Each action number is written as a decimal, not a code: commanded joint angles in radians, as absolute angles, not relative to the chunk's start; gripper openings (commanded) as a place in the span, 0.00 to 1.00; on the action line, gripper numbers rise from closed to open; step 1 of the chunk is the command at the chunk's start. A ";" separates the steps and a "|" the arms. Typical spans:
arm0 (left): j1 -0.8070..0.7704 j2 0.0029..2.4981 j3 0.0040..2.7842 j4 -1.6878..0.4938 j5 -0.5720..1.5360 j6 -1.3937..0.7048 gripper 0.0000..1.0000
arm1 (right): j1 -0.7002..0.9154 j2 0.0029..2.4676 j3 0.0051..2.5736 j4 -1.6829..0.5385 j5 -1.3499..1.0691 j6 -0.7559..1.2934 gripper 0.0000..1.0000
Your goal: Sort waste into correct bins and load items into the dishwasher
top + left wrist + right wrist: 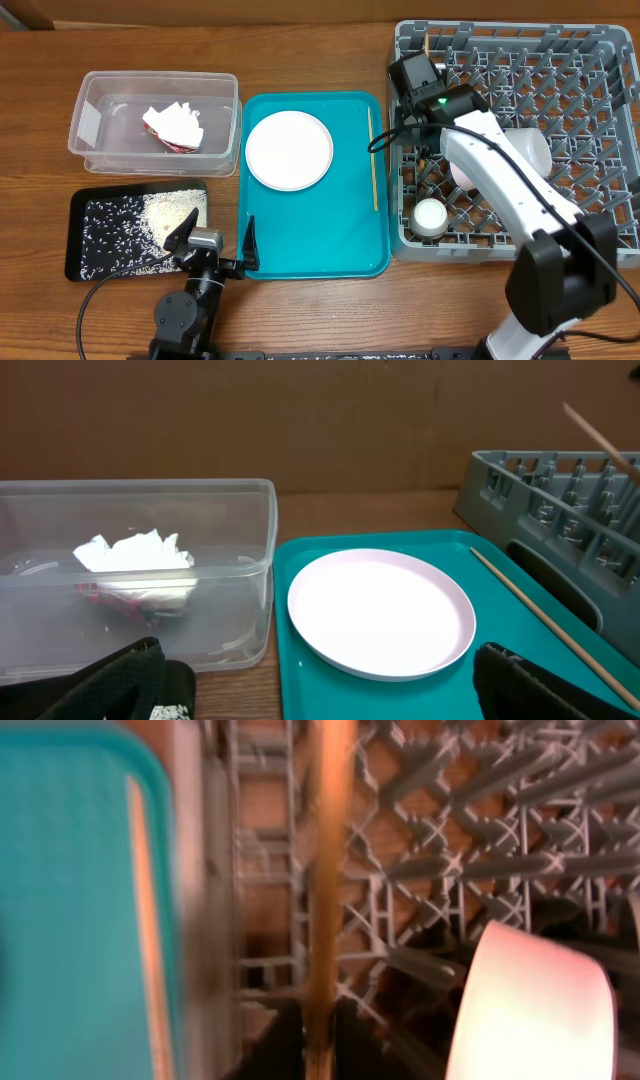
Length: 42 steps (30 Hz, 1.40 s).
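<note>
**Operator:** Right side, what have you got?

**Spotter:** Your right gripper (pixel 322 1058) is opening around a chopstick (pixel 326 890). The wrist view is blurred, but the stick runs straight out from between the fingers. Seen from overhead, the gripper is over the far-left corner of the dish rack (pixel 600 60), with the stick's tip poking past the far rim.

**Operator:** Left side?

**Spotter:** Your left gripper (pixel 214 238) has its jaws wide apart and nothing between them. It is at the near edge, one finger over the black tray (pixel 71 235) and the other over the near-left corner of the teal tray (pixel 320 235).

**Operator:** Waste?

**Spotter:** The napkin (pixel 135 552) lies on top of the wrapper (pixel 140 598), both inside the clear tub (pixel 90 125) at far left. Rice grains (pixel 150 225) are spread across the black tray, heaped toward its far-right part.

**Operator:** Dishes?

**Spotter:**
- The plate (pixel 289 150) lies flat on the far-left part of the teal tray.
- A second chopstick (pixel 372 160) lies along that tray's right edge.
- The cup (pixel 430 217) is in the rack's near-left corner, mouth up.
- The pink bowl (pixel 530 1010) is in the rack, tipped on edge and partly under your right arm.
- The greyish-white bowl (pixel 530 150) is just to the right of the pink bowl.
</note>
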State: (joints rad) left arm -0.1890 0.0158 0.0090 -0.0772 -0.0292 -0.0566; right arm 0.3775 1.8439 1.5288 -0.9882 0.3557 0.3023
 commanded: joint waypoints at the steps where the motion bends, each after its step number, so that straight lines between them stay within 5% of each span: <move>1: -0.183 0.004 0.005 -0.074 -0.022 -0.075 1.00 | 0.386 1.834 1.536 -1.013 0.342 0.254 0.24; 10: -0.183 0.004 0.005 -0.074 -0.022 -0.075 1.00 | 0.494 1.756 1.585 -1.034 0.074 0.269 0.50; 22: -0.183 0.004 0.005 -0.074 -0.022 -0.075 1.00 | 0.631 1.911 1.431 -0.912 0.384 0.480 0.42; 32: -0.183 0.004 0.005 -0.074 -0.022 -0.075 1.00 | 0.622 2.070 1.419 -0.870 0.386 0.476 0.41; 42: -0.183 0.004 0.005 -0.074 -0.022 -0.075 1.00 | 0.629 2.081 1.434 -0.901 0.154 0.476 0.04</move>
State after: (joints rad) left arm -0.1890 0.0158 0.0090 -0.0772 -0.0292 -0.0566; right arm 0.6273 2.0739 1.4261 -0.8833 0.2741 0.4721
